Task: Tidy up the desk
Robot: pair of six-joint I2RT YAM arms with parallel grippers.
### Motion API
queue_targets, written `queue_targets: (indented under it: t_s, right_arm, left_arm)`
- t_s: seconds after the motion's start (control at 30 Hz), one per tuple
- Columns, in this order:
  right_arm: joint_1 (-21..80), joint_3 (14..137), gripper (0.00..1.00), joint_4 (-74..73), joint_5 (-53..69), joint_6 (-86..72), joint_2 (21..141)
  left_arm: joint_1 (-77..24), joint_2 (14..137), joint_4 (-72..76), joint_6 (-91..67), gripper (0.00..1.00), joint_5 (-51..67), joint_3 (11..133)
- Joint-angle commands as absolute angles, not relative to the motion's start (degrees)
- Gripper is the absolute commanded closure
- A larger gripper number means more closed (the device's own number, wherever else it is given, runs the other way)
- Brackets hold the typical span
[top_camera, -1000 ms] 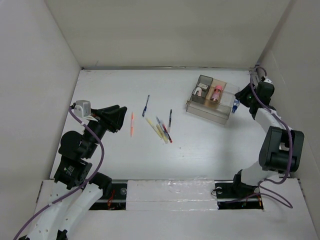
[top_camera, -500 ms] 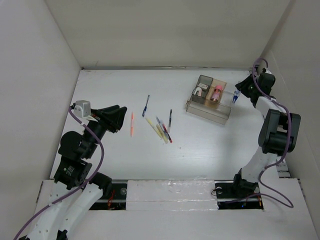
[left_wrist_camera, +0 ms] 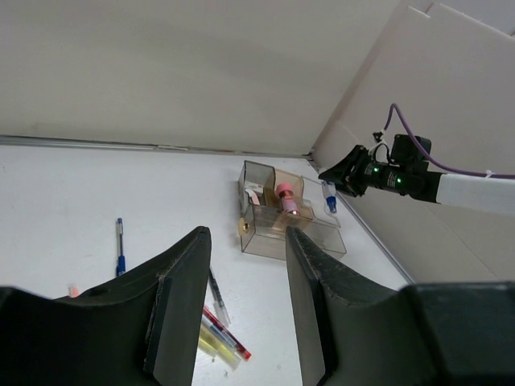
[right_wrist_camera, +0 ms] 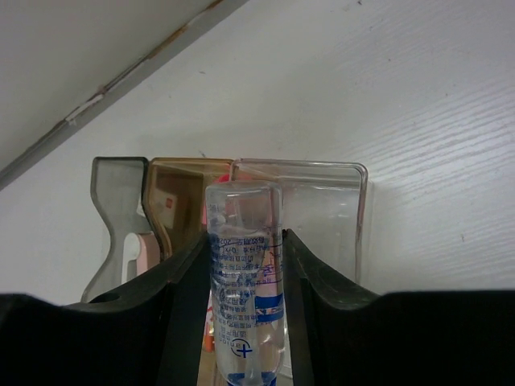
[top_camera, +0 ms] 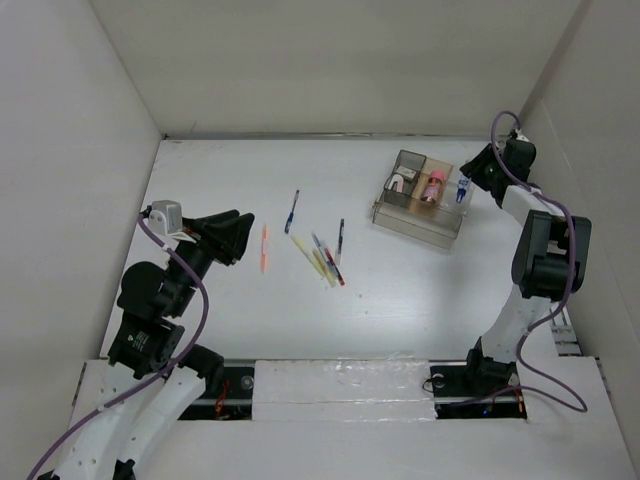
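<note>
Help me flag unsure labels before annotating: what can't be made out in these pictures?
- Tube, right wrist view: print too blurred to read; lower end cut off by the bottom edge.
- Tray, right wrist view: clear compartment mostly hidden behind the tube and right end effector.
- Tray contents, top view: too small to identify.
- Pens, left wrist view: partly hidden by the left end effector; in the top view they overlap, so the count is unclear.

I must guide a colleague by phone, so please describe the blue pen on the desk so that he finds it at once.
On the white desk, seen from above, look left of the clear tray. The blue pen lies alone, closest to the back wall; the orange pen is to its left, and the yellow and red pens lie in a heap nearer the arms.
</note>
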State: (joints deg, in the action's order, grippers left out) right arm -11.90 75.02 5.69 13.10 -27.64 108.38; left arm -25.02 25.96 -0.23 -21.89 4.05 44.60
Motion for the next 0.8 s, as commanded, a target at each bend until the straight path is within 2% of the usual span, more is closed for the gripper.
queue_targets:
  t_s: [0.0, 0.03, 0.17, 0.3, 0.33, 0.37, 0.43, 0.5, 0.63, 0.77]
  right_arm:
    - [-11.4, 75.7, 0.58, 6.2, 12.3, -26.3, 107.7]
    - [-11.4, 75.2, 0.53, 6.5, 13.1, -26.3, 107.5]
    - [-11.4, 72.3, 0.43, 7.5, 14.2, -25.8, 103.6]
    - [-11.4, 71.1, 0.42, 7.2, 14.9, -25.4, 100.5]
    - [-10.2, 69.4, 0.53, 7.7, 14.9, -25.2, 97.9]
    - [-9.3, 69.3, 0.53, 7.7, 14.9, -25.1, 97.9]
    - [-6.9, 65.6, 0.83, 9.6, 14.4, -24.9, 93.6]
    - [-0.6, 62.8, 1.0, 11.4, 12.5, -24.5, 91.0]
    - [14.0, 57.0, 1.0, 15.5, 8.1, -21.4, 87.9]
    - [27.0, 60.1, 1.0, 12.3, 1.4, -17.1, 93.1]
  left_arm:
    - [-24.8, 25.8, 2.0, -21.4, 0.62, 4.2, 44.7]
    - [-24.8, 25.9, 1.8, -21.4, 0.62, 4.4, 44.8]
    - [-24.8, 25.0, 2.2, -21.4, 0.62, 4.0, 44.5]
    - [-24.8, 25.4, 1.9, -21.4, 0.62, 4.8, 44.6]
    - [-24.8, 25.1, 2.4, -21.4, 0.62, 4.7, 44.3]
    - [-24.8, 25.1, 2.4, -21.4, 0.62, 4.4, 44.4]
    - [-24.8, 25.5, 2.3, -21.4, 0.62, 4.3, 44.6]
    - [-24.8, 25.8, 2.1, -21.4, 0.63, 5.4, 44.7]
    - [-24.8, 25.8, 2.6, -21.4, 0.7, 4.9, 44.4]
    - [-24.8, 26.1, 2.4, -21.3, 0.81, 5.9, 44.5]
